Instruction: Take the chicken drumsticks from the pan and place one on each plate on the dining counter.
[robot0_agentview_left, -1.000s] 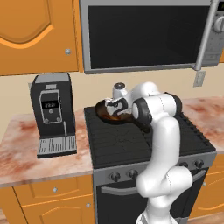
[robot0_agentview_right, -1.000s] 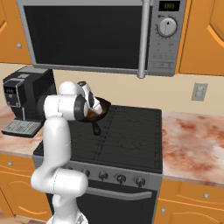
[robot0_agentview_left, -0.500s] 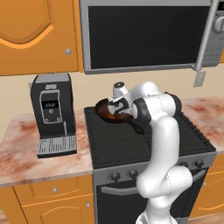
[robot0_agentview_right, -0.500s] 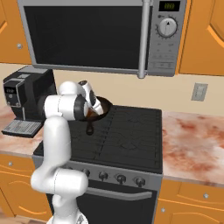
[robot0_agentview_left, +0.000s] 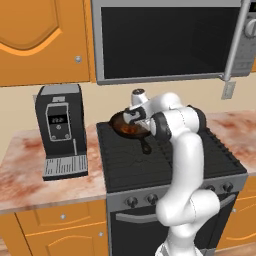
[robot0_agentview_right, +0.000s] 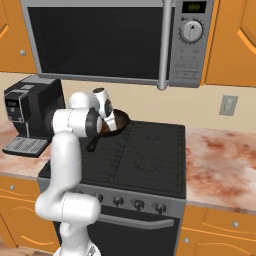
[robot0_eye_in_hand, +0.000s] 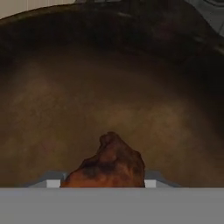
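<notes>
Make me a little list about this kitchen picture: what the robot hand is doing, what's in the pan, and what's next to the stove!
gripper: down in the pan, shut on the chicken drumstick
chicken drumstick: orange-brown lump between the fingertips
pan: dark, on the stove's back left, handle toward the front
stove: black, under the microwave
coffee machine: on the counter left of the stove

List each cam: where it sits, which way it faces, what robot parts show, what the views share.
Left base view: behind-left, facing the stove; arm rises lower right.
Right base view: behind-right, same stove; arm rises lower left.
Hand view: on the hand, looking into the pan at a chicken drumstick.
Shared: pan in all three; coffee machine, microwave in the base views only.
</notes>
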